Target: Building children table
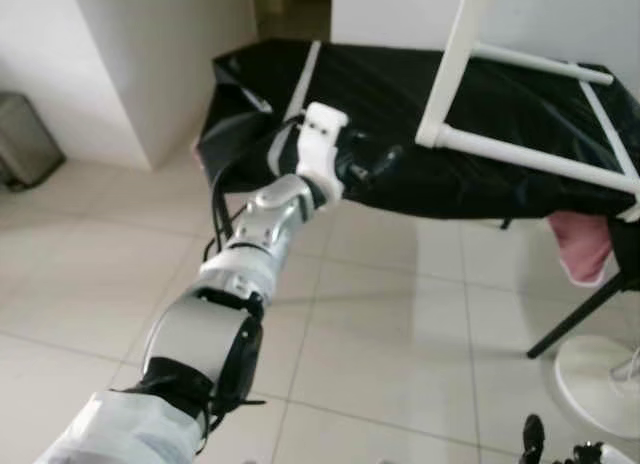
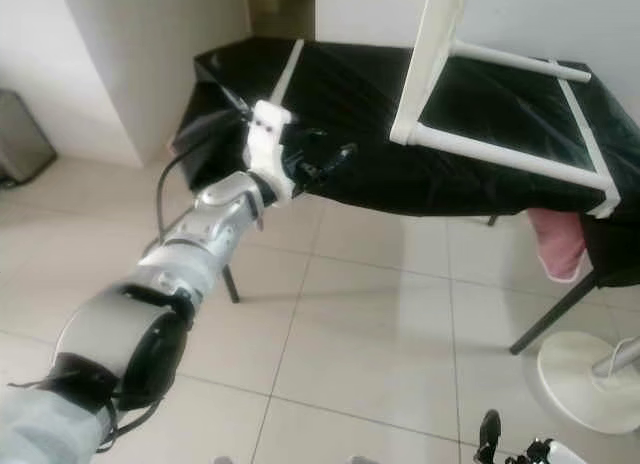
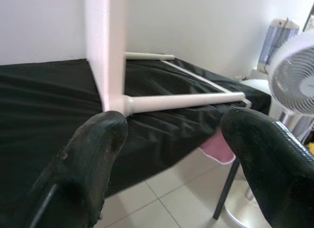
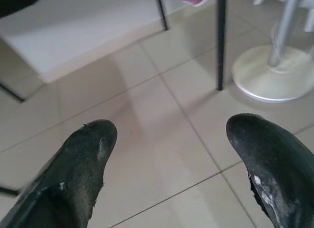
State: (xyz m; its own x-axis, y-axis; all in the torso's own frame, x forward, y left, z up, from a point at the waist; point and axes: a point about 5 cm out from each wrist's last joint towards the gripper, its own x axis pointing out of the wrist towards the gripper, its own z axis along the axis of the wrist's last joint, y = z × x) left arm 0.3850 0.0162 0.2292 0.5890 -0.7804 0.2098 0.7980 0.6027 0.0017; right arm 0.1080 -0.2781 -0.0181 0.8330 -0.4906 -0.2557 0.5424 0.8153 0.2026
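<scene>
A white tube frame [image 1: 530,154] lies on a table draped in black cloth [image 1: 400,84], with a white tabletop panel standing on edge at its left side. My left arm reaches out to the table's near left edge. There my left gripper [image 2: 325,162] hangs open just above the cloth, short of the frame. In the left wrist view the gripper [image 3: 171,129] has nothing between its fingers, and the upright panel [image 3: 105,51] and a horizontal tube [image 3: 181,101] stand ahead. My right gripper [image 4: 171,134] hangs low and open over the tiled floor.
A pink cloth [image 1: 580,244] hangs under the table's right end beside a slanted black table leg [image 1: 580,319]. A white fan's round base [image 1: 600,384] stands on the floor at right, its head [image 3: 299,75] beyond the table. A grey bin [image 1: 25,139] stands by the left wall.
</scene>
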